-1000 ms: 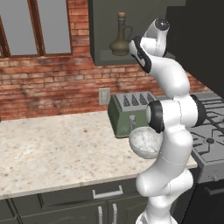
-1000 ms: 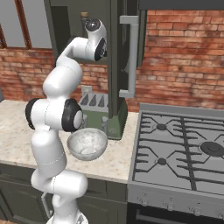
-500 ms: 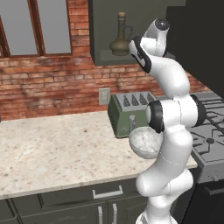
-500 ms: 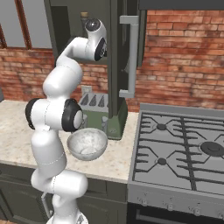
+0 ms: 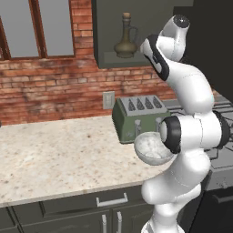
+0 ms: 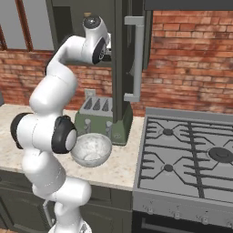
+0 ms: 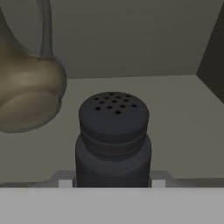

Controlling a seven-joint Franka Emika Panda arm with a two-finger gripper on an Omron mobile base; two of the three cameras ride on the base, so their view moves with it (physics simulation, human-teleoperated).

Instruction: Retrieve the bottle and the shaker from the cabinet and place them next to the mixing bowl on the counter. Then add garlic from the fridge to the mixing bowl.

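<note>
In the hand view, the small black shaker with a perforated top is held upright in my gripper. My gripper is shut on its lower body, with one fingertip at each side. The olive-brown bottle stands just left of the shaker, and it also shows on the shelf of the open cabinet as the bottle. The pale grey mixing bowl sits on the beige counter in front of the toaster. The fridge and garlic are out of view.
A green toaster stands under the cabinet, behind the bowl. The cabinet's open door with its grey bar handle hangs right of my arm. The black gas hob lies to the right. Counter stretches wide to the left.
The arm is still raised but has shifted in both base views. The bottle, bowl and toaster have not moved.
</note>
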